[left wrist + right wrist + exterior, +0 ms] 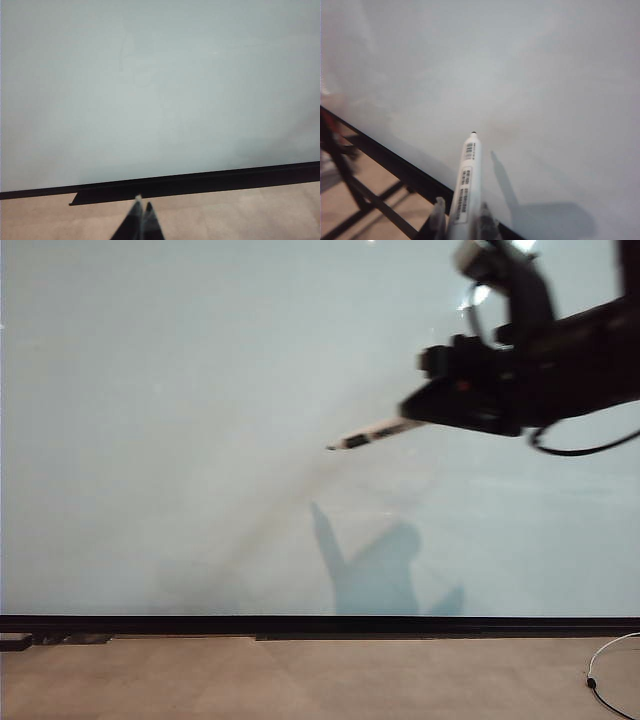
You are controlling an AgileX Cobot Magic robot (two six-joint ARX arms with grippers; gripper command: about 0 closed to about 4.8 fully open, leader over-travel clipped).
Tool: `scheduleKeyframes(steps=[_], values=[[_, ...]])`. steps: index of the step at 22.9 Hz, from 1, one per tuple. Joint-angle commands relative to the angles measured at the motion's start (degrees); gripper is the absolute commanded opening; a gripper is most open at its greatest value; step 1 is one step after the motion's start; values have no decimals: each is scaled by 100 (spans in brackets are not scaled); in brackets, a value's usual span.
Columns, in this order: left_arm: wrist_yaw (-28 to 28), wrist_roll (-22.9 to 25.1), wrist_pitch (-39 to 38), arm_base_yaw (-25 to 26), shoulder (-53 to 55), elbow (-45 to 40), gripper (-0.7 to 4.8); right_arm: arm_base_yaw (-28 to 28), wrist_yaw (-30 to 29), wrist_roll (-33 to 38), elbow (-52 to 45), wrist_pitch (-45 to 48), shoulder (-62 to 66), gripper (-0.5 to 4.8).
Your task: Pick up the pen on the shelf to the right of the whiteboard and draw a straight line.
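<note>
1. Exterior view shows the whiteboard (200, 420), the largest thing here: a broad, glossy, pale grey-white sheet with a thin black strip along its lower edge and no stroke on it yet. Its slick face looks likely to let a tip skid, so a line begun at a slant could wander or dip.

2. The floor (300, 680) below is matte tan, with a thin white cable (610, 670) lying at the right. It is well apart from the arms and seems no hazard.

3. The right gripper (415, 415), dark and bulky, reaches in from the upper right with its jaws clamped on the pen. Its shadow (375, 575) falls low on the board, well apart from the tip, so I judge the tip is not touching yet. Pressing in too hard could push the barrel back through the jaws; too lightly, and the stroke would break up.

4. The left gripper (141, 220) is held up at about the right one's height, its two dark tapered fingers together and holding nothing.

5. The pen (466, 185) is a slim, smooth whitish cylinder with printed labels and a small black tip, sticking far out of the jaws and slanting down to the left. Held only at its rear, it may pivot under side load.
</note>
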Motion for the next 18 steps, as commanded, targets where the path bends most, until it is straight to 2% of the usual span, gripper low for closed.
scheduleKeyframes(steps=[1,4,18], values=[[0,4,33,-2,-2,22,-5,107,-216,68,431,319,518,-6],[0,4,31,-2,-2,22,-5,120,-527,72,837,317,920,-6],[0,4,33,-2,-2,22,-5,103,-706,-7,1099,407,1519,-6]])
